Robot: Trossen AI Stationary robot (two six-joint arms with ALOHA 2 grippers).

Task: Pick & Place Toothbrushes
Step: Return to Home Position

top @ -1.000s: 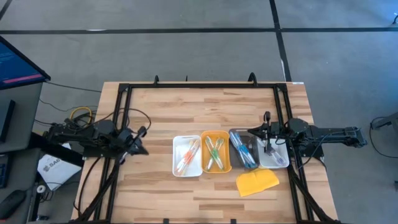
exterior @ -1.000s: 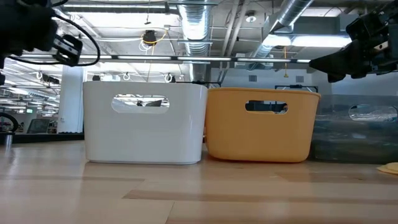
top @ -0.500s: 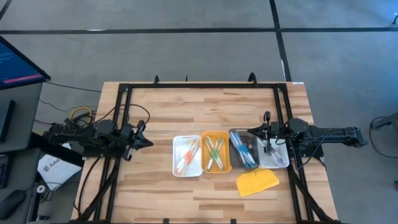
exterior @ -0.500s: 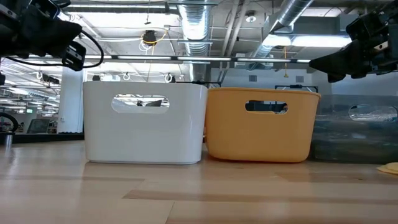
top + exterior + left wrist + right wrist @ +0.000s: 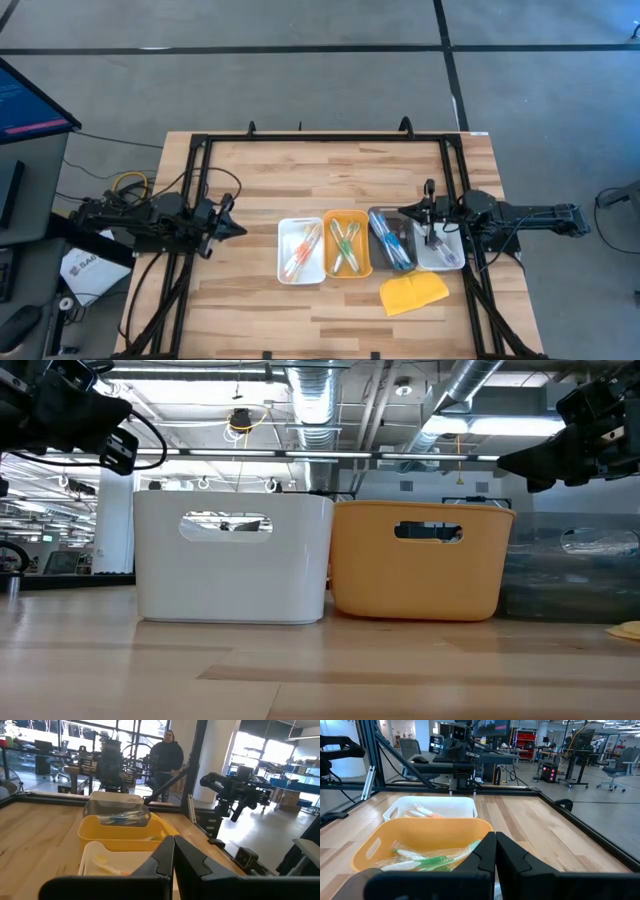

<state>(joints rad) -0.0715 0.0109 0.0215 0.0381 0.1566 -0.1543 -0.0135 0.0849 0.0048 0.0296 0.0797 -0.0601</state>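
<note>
The left gripper (image 5: 232, 225), closed and empty, hangs left of the white tray (image 5: 283, 268); the right gripper (image 5: 408, 213), likewise, seemingly over the grey tray (image 5: 373, 226) of toothbrushes (image 5: 393, 250), beside a yellow pad (image 5: 413, 293).

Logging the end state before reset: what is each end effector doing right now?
Left end effector: closed, holding nothing.
Right end effector: closed, holding nothing.

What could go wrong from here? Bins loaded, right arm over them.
1. The right arm, jaws shut, hangs over the rightmost white bin; a low swing home might clip its rim, though the low view shows it high.
2. A green toothbrush seems to lean toward the rim of the orange bin; a bump could flick it out.
The left arm waits off to the side.
</note>
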